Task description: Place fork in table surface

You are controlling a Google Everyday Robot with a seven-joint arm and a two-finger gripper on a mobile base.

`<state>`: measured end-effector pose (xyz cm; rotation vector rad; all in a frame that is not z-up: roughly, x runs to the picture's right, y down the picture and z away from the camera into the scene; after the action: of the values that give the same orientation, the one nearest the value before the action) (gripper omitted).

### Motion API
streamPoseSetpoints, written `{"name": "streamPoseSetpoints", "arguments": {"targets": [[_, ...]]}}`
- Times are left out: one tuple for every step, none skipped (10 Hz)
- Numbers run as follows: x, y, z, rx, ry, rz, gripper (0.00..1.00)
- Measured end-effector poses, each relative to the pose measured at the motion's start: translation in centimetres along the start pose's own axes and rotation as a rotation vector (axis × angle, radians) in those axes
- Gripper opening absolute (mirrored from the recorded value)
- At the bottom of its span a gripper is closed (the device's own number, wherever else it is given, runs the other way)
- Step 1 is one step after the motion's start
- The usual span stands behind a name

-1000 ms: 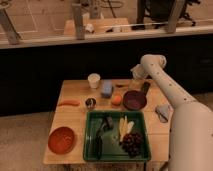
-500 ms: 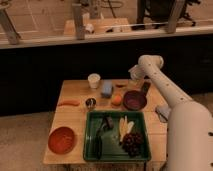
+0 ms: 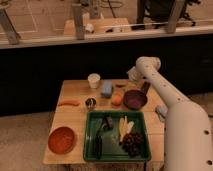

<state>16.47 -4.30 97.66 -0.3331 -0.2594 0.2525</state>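
A robot's end effector [image 3: 132, 76] hovers released and empty over the far right of the desk [image 3: 75, 91], so the thin fork [image 3: 120, 86] apparently lies free on the wood, left of a purple bowl [image 3: 135, 99].

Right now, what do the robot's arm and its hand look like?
The arm is white: thick, smooth, rounded tube sections, widening toward the base, with small dark dots on the widest one. No loose cables show. The gripper, pale grey-white, is over the table at its far edge, just behind the purple bowl.
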Motion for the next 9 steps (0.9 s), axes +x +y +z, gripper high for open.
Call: {"name": "streamPoseSetpoints", "arguments": {"targets": [[0.1, 0.2, 0.3, -0.004, 0.001, 0.000, 0.80], [0.3, 0.4, 0.7, -0.009, 0.004, 0.001, 0.80], [0.6, 0.6, 0.9, -0.013, 0.008, 0.003, 0.80], [0.9, 0.8, 1.3, -0.019, 0.013, 0.003, 0.80], [1.1, 0.9, 1.4, -0.021, 0.017, 0.005, 0.80], [1.5, 1.0, 1.5, -0.024, 0.023, 0.006, 0.80], [1.9, 1.1, 1.6, -0.026, 0.028, 0.009, 0.80], [2.3, 1.2, 1.7, -0.030, 0.036, 0.012, 0.80], [2.9, 1.3, 1.8, -0.032, 0.043, 0.017, 0.80]]}}
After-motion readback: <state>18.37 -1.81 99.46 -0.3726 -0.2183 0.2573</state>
